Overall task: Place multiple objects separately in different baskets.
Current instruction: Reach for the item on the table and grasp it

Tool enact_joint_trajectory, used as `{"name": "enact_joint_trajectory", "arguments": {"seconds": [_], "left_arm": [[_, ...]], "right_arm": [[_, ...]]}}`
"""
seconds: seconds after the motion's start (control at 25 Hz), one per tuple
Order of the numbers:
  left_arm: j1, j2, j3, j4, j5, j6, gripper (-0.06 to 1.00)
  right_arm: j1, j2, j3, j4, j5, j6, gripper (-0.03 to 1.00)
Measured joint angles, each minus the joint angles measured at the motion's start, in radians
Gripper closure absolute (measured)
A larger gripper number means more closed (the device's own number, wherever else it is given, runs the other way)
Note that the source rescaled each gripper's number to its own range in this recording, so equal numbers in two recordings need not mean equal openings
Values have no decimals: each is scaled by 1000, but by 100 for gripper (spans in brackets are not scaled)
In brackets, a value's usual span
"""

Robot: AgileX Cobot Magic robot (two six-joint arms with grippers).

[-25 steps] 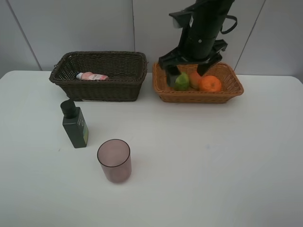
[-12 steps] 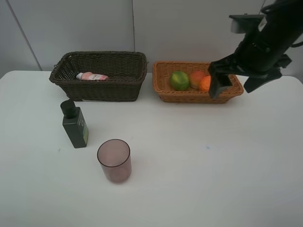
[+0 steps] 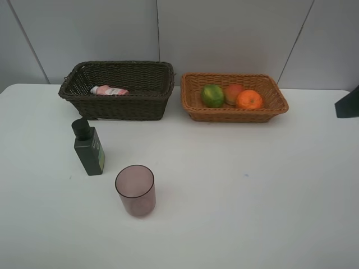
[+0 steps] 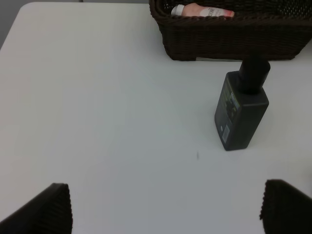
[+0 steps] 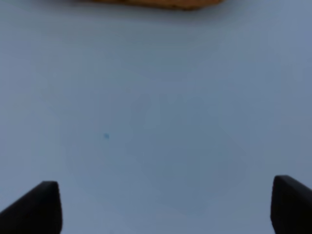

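The dark basket (image 3: 115, 106) holds the pink bottle (image 3: 109, 90), and the light basket (image 3: 235, 115) holds three fruits (image 3: 212, 95). On the surface (image 3: 252, 185) stand two things. The cup (image 3: 135, 190) is probably light and slippery, best taken across its wall. The dark bottle (image 3: 88, 148) looks stiff, best gripped across its body. The left tool (image 4: 165, 209) and right tool (image 5: 165, 204) are apart and empty; their arms are mostly out of view.

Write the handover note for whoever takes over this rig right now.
Left gripper: open, empty, above the table near the dark green bottle.
Right gripper: open, empty, above bare table.
Done: pink bottle lies in the dark basket; lime, red-yellow fruit and orange sit in the tan basket.
Left: dark green bottle and cup stand on the table, not yet basketed.
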State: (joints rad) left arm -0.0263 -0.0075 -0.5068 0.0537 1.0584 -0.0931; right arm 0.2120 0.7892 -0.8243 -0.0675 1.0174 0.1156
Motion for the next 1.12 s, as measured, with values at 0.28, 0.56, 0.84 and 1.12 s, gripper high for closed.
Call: {"name": "enact_joint_trajectory", "arguments": {"seconds": [0.28,0.56,0.84,1.12], "left_arm": [[0,0,0,0,0,0,-6],[0,0,0,0,0,0,-6],[0,0,0,0,0,0,-6],[0,0,0,0,0,0,-6]], "right_arm": [[0,-365,22,9,-2,-12,7],[0,-596,58,8,37,-12,7],[0,-770,236,-6,38,-12,7],[0,-792,299,-6,44,-12,7]]}}
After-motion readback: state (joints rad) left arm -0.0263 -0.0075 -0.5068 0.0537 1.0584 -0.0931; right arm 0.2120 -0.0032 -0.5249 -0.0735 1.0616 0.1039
